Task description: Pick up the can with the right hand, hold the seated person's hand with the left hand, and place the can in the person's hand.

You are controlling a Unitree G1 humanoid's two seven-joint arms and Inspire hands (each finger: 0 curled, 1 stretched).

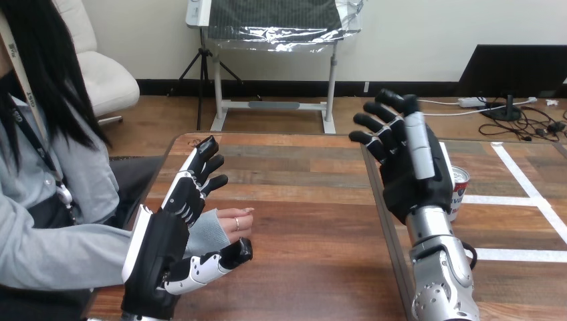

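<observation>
Head view: the right robot hand (pixel 411 175) stands raised above the right half of the counter (pixel 307 221), its thumb side toward the camera and its fingers partly curled. It has hold of nothing. The can (pixel 460 188) stands upright on the counter just beside and beyond the back of this hand, partly hidden by it, next to a strip of white tape (pixel 528 190) (whether hand and can touch cannot be told from this angle). The partly open hand is judged to be a pre-grasp posture: the opening must exceed the can's body before the fingers close round it, so the pick-up step is not yet done. The left robot hand (pixel 157 249) is positioned at the counter's near left side, with its fingers extended away from the robot and its thumb reaching sideways along the near side of the person's hand (pixel 235 224). The person's hand rests on the counter, loosely closed, between that thumb and the fingers. Neither fingers nor thumb are curled round it, so the left robot hand brackets it rather than holds it, and contact cannot be confirmed. This placement is judged to prepare the supporting hold, which would steady the receiving hand as a fixed target. The person's hand would need to open palm up before the can could be set into it.
</observation>
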